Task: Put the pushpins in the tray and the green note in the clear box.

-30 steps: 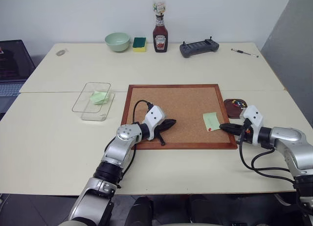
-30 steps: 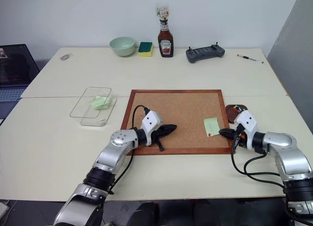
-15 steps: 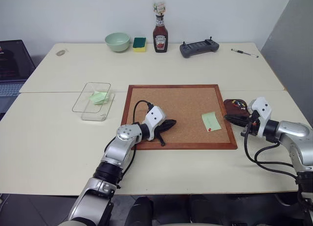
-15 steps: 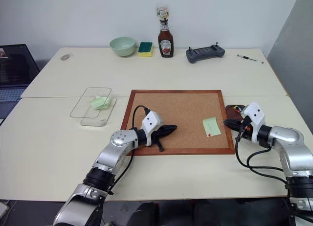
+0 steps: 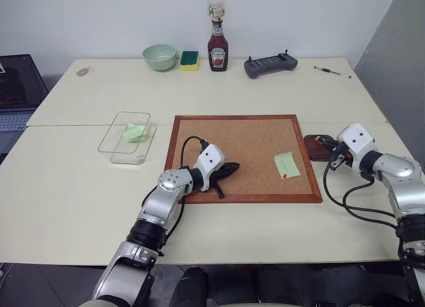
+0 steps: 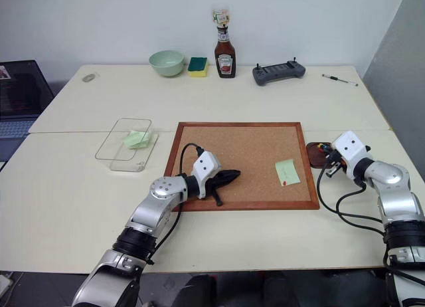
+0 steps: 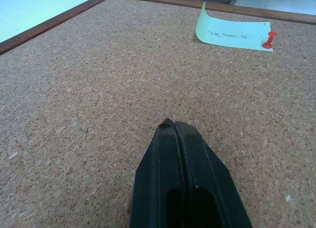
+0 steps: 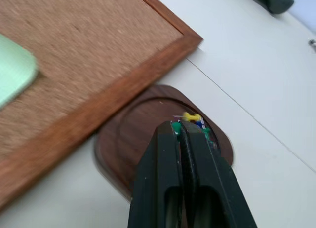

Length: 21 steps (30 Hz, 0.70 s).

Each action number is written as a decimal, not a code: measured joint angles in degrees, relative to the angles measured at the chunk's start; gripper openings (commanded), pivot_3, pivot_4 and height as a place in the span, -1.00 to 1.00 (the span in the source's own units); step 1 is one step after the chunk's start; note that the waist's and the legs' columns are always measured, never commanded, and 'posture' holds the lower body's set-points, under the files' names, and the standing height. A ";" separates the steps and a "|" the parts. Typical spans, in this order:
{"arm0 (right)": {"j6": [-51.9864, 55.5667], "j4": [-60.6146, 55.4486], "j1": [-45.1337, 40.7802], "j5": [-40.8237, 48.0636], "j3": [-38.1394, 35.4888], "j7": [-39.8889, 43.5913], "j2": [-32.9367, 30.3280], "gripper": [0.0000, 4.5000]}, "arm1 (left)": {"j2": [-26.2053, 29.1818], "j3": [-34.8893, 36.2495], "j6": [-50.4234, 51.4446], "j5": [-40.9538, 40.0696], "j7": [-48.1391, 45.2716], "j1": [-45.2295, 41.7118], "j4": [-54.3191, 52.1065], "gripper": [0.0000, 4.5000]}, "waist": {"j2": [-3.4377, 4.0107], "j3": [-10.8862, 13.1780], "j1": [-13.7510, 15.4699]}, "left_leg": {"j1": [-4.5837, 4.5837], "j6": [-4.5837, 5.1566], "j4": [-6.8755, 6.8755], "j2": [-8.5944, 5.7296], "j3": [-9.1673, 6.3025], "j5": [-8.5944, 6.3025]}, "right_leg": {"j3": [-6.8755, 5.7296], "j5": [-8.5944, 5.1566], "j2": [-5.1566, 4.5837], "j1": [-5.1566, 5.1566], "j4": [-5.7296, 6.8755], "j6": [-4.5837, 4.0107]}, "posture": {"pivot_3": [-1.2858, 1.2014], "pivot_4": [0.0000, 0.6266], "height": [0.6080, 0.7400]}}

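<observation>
Standing against a plain white wall [image 5: 106, 21], two pale cream tables [image 5: 80, 187] pushed together along a seam. Rising at the right, a grey partition [image 5: 398, 48]. Sitting at the left edge, a laptop [image 5: 16, 88].

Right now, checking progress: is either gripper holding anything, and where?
Left gripper holds nothing. Right gripper, over the tray, seems to pinch the green pushpin by its head.

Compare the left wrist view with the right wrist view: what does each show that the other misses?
Left wrist: the red pin holding the note's corner, handwriting on the note, and the shut left fingers over the cork. Right wrist: the tray's inside with yellow and green pins, beyond the shut right fingers. Both: the cork board, its wooden frame and the note.
</observation>
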 measured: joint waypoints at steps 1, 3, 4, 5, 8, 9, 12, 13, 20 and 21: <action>-0.14 0.28 -0.08 -0.14 0.14 -0.17 0.00 -0.79 | 0.00 0.00 0.00 0.00 0.00 0.00 0.00 -1.00 | 0.00 0.00 0.00 | 0.00 0.00 0.00 0.00 0.00 0.00 | 0.00 0.00 0.00 0.00 0.00 0.00 | 0.03 -0.52 1.00; -0.26 0.74 -0.23 -0.70 0.48 -0.55 0.06 -0.66 | 0.01 0.00 0.00 0.00 0.01 0.01 0.00 -1.00 | 0.01 -0.01 -0.01 | 0.00 0.00 0.00 0.00 0.01 0.00 | 0.01 0.00 0.00 0.00 0.00 0.00 | 0.03 -0.52 1.00; -0.26 0.76 -0.31 -0.76 0.59 -0.58 0.09 -0.54 | 0.02 0.00 0.00 0.00 0.01 0.01 0.00 -1.00 | 0.01 -0.01 -0.01 | 0.00 0.00 0.00 0.00 0.01 0.00 | 0.01 0.00 0.00 0.00 0.00 0.00 | 0.03 -0.52 1.00; -0.26 0.77 -0.44 -0.79 0.63 -0.58 0.15 -0.47 | 0.02 0.00 0.00 0.00 0.02 0.01 0.00 -1.00 | 0.01 -0.01 -0.02 | 0.00 0.00 0.00 0.00 0.01 0.00 | 0.01 0.00 0.00 0.00 0.00 0.00 | 0.03 -0.52 1.00; -0.16 0.76 -0.91 -0.80 0.65 -0.58 0.17 -0.21 | 0.01 0.00 0.00 0.00 0.03 0.01 0.00 -1.00 | 0.01 -0.01 -0.01 | 0.00 0.00 0.00 0.00 0.01 0.00 | 0.01 0.00 0.00 0.01 0.00 0.00 | 0.03 -0.52 1.00; -0.10 0.74 -0.95 -0.80 0.65 -0.58 0.17 -0.09 | 0.01 0.00 0.00 0.00 0.03 0.02 0.00 -1.00 | 0.01 -0.01 -0.01 | 0.00 0.00 0.00 0.00 0.00 0.00 | 0.01 0.00 0.00 0.01 0.00 0.00 | 0.03 -0.52 1.00; 0.42 0.68 -0.94 -0.80 0.65 -0.60 0.18 0.23 | 0.01 0.00 0.00 0.00 0.04 0.01 0.01 -1.00 | 0.02 -0.01 -0.01 | 0.00 0.00 0.00 0.00 0.01 0.00 | 0.01 0.00 0.00 0.00 0.00 0.00 | 0.03 -0.52 1.00; 0.64 0.58 -0.91 -0.79 0.65 -0.61 0.18 0.33 | 0.00 0.00 0.00 0.00 0.04 0.01 0.01 -1.00 | 0.02 -0.01 -0.01 | 0.00 0.00 0.00 0.00 0.00 0.00 | 0.01 0.00 0.00 0.00 0.00 0.00 | 0.03 -0.52 1.00; 8.40 -6.39 2.07 6.28 -3.22 3.03 0.12 0.68 | -0.07 0.00 -0.03 0.00 0.03 -0.05 0.14 -1.00 | 0.03 -0.02 0.02 | 0.00 0.00 0.00 0.00 -0.02 0.00 | 0.00 0.00 0.00 0.03 0.00 0.00 | 0.03 -0.52 1.00; 10.52 -8.74 3.08 8.30 -4.09 4.44 0.05 0.68 | -0.06 0.01 -0.04 0.00 0.03 -0.06 0.19 -1.00 | 0.03 -0.02 0.02 | 0.00 0.00 0.00 0.00 -0.03 0.00 | -0.01 0.00 0.00 0.04 0.00 0.00 | 0.03 -0.52 1.00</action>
